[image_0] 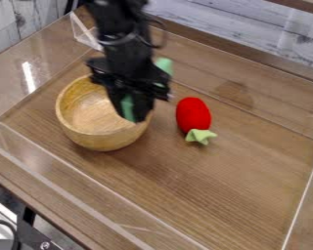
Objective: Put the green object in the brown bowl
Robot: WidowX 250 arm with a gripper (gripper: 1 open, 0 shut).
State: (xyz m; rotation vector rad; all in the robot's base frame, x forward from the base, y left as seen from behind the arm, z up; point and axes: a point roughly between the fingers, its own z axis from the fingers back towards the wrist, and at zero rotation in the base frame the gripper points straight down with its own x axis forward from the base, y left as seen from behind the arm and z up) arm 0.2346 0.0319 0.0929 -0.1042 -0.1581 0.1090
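The brown bowl (pixel 81 125), round light wood with thick walls, sits left of centre on the wooden table. My gripper (pixel 130 113) hangs over the bowl's right side, its black fingers pointing down and shut on the green object (pixel 126 106). A pale green strip of that block shows between the fingers, just above the bowl's inner wall, and another green part sticks out behind the gripper on its right. I cannot tell whether the block touches the bowl.
A red strawberry toy (pixel 192 115) with small green leaves lies on the table right of the bowl. A clear plastic stand (pixel 85 30) is at the back left. Low transparent walls (pixel 16 146) edge the table.
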